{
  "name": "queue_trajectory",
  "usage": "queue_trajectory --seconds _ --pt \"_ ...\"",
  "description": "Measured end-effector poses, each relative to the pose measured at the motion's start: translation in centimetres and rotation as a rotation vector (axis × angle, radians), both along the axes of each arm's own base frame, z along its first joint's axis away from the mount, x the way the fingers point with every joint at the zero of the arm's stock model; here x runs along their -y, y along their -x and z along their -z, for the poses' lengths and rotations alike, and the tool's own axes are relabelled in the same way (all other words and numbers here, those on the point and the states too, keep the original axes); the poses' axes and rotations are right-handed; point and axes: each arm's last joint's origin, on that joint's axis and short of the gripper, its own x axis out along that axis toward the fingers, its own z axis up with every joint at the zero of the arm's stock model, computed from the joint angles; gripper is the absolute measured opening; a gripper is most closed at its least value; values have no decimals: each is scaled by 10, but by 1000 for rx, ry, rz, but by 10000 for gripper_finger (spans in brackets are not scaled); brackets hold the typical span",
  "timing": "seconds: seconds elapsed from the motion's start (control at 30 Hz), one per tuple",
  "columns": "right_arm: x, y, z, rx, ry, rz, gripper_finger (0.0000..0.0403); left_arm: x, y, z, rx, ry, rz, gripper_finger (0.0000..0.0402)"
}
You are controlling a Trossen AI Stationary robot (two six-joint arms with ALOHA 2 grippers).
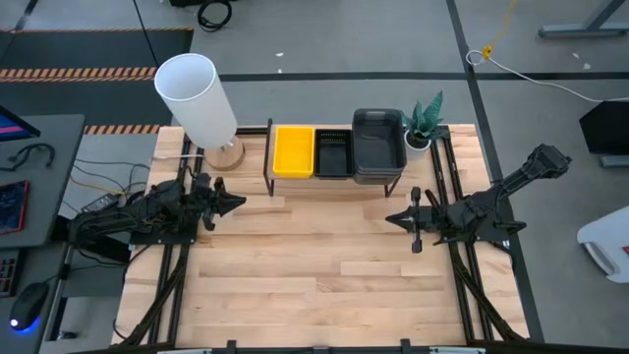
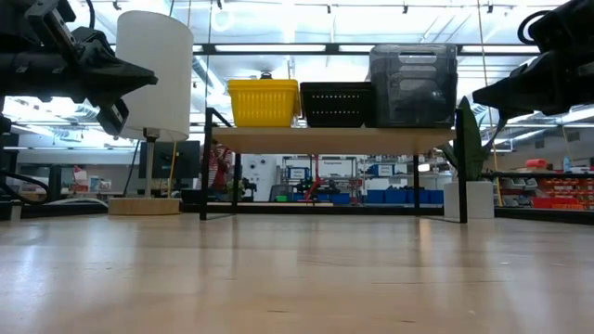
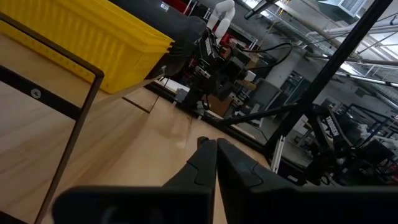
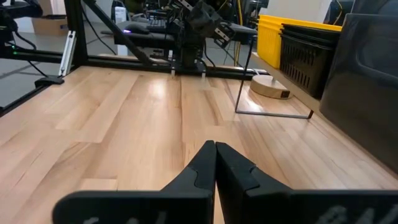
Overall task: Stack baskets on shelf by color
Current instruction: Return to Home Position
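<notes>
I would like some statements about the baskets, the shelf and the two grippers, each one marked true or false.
1. The yellow basket stands on the shelf. True.
2. The black basket is between the yellow and the grey basket. True.
3. The left gripper holds a basket. False: it is shut and empty, over the table, apart from the shelf.
4. The grey basket lies on the table. False: it is on the shelf, at the end by the plant.
5. The lamp stands by the shelf's yellow end. True.
6. The right gripper is open. False: it is shut and empty.
</notes>
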Motion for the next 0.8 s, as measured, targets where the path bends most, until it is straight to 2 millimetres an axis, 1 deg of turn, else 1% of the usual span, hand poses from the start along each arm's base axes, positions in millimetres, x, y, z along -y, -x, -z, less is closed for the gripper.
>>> queue_trajectory --seconds 0.13,0.43,0.8 --pt "0 0 0 0 0 0 14 0 0 0 0 0 0 14" --pt "0 0 0 0 0 -1 12 0 0 0 -1 0 0 27" --pt "0 0 0 0 0 -1 14 0 0 0 -1 0 0 17"
